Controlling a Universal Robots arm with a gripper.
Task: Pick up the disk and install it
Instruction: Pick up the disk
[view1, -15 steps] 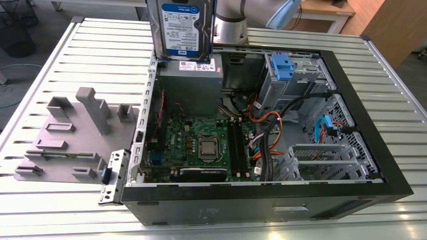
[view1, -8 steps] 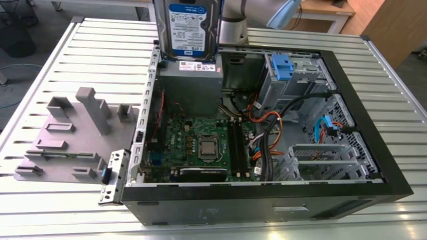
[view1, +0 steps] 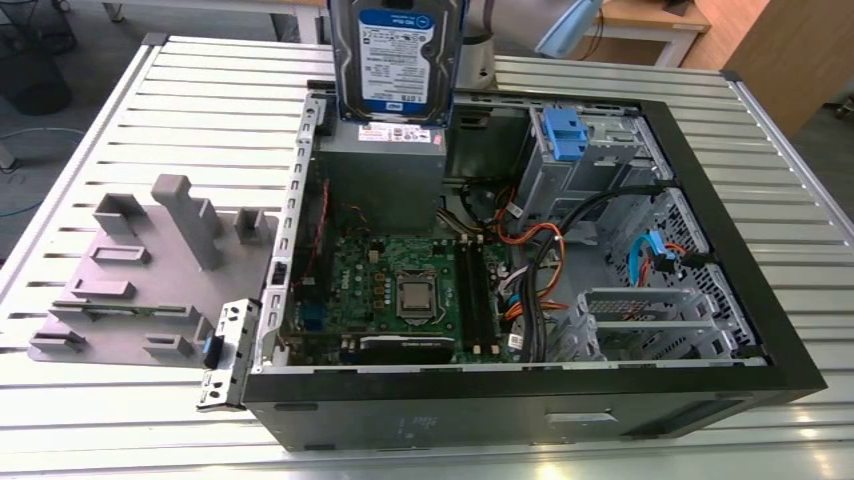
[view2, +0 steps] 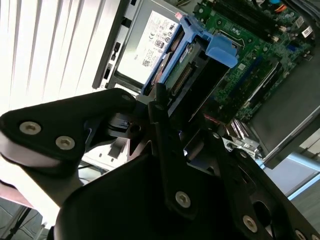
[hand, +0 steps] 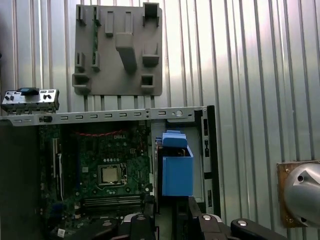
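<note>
The disk (view1: 395, 60), silver with a blue-and-white label, hangs upright above the open computer case, over the grey power supply box (view1: 387, 165) at the case's far side. My gripper (view2: 182, 112) is shut on it. In the second wrist view the disk (view2: 192, 37) shows its blue carrier frame and connector edge between the black fingers (view2: 165, 150). In the first wrist view the disk (hand: 177, 170) appears end-on as a blue block above my gripper (hand: 172, 212). The upright grey bay with a blue tab (view1: 563, 135) stands to the exterior view's right of the disk.
The black case (view1: 534, 405) lies open on a slatted metal table (view1: 694, 90), with the green motherboard (view1: 400, 290) and orange and blue cables (view1: 654, 255) inside. A grey fixture plate with upright posts (view1: 147, 280) lies at the exterior view's left of the case.
</note>
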